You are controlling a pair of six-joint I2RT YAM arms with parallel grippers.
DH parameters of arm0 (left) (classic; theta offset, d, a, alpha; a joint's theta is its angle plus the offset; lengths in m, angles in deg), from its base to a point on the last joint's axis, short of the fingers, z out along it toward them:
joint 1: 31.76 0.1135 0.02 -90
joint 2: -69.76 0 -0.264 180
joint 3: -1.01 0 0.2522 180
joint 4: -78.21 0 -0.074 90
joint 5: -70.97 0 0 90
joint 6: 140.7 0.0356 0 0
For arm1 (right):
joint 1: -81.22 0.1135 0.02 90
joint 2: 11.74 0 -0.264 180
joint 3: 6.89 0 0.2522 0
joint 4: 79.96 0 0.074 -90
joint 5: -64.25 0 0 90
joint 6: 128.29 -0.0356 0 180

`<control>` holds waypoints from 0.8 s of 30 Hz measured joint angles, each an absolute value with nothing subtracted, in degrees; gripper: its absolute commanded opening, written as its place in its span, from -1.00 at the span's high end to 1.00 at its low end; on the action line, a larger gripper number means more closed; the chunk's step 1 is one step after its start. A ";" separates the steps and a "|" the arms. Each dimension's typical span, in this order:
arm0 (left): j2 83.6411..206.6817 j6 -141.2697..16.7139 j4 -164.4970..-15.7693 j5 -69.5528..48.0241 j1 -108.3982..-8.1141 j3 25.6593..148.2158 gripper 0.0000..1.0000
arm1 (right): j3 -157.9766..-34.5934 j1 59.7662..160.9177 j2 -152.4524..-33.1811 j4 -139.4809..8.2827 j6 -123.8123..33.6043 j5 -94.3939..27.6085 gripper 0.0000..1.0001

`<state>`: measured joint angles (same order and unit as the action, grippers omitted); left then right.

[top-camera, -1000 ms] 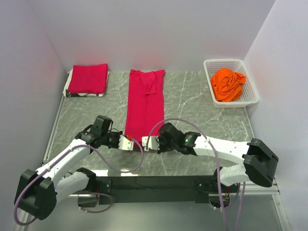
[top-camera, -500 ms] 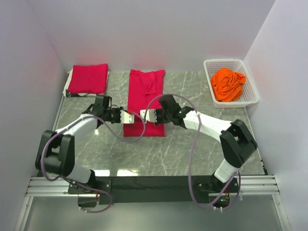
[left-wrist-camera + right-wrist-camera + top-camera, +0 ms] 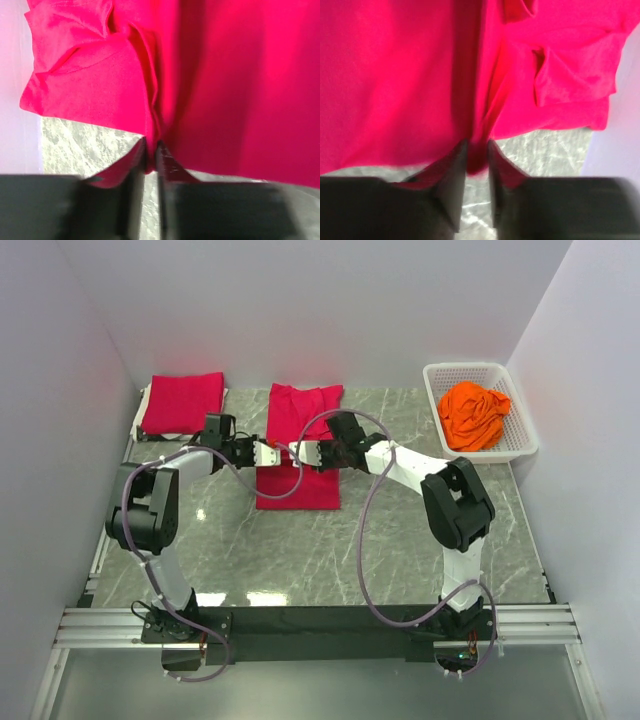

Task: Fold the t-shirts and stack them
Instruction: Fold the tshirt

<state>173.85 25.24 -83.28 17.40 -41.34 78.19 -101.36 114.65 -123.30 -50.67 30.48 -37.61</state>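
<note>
While open bench [image 3: 400, 530] is left toward the near edge, the crimson t-shirt [image 3: 310, 415] is laid at the middle, its long axis running away from the arm bases. Room is bounded by the folded stack [image 3: 183, 403] at far left and by the basket [image 3: 520, 410] with the orange t-shirt [image 3: 473, 415] at far right. A pinch of crimson cloth is held in the narrow left hand [image 3: 268, 455] and in the slightly wider right hand [image 3: 298, 453], near each other over the shirt; the stack is judged nearer the left arm.

White arms [image 3: 412, 466], black joints (mauve cables [image 3: 364, 530] looping), white left pincer [image 3: 274, 455] and right pincer [image 3: 294, 452].
</note>
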 measured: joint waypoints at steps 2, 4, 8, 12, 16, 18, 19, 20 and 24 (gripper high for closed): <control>174.75 24.92 -84.13 17.11 -41.10 78.69 0.21 | -101.66 114.65 -124.05 -50.56 30.44 -36.98 0.02; 174.96 23.95 -84.39 16.81 -40.51 79.17 0.15 | -101.77 114.54 -124.33 -50.45 29.89 -36.04 -0.07; 174.90 20.37 -84.26 16.66 -39.02 81.71 0.08 | -101.77 114.43 -123.92 -50.14 27.07 -34.05 -0.08; 172.82 14.80 -82.10 17.03 -37.45 83.87 0.13 | -102.80 114.25 -121.93 -46.64 20.76 -33.41 0.10; 169.02 7.02 -75.04 19.30 -36.60 84.55 0.11 | -108.29 113.95 -120.73 -39.21 9.39 -36.45 0.10; 168.08 1.09 -72.54 20.79 -36.69 84.55 0.12 | -111.32 113.71 -120.88 -36.22 2.42 -38.94 0.10; 168.01 -1.53 -72.00 21.31 -36.71 84.55 0.12 | -112.53 113.38 -121.21 -34.99 -1.10 -40.38 0.09; 168.12 -5.12 -71.28 21.77 -36.71 84.55 0.12 | -113.49 113.05 -121.58 -34.12 -3.81 -41.43 0.09; 170.70 -17.53 -68.63 22.82 -36.75 85.84 0.14 | -117.79 109.22 -126.15 -31.50 -15.96 -47.05 0.09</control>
<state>170.70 -17.53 -68.63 22.82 -36.75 85.84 -117.79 109.22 -126.15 -31.50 -15.96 -47.05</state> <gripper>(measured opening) 0.433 0.458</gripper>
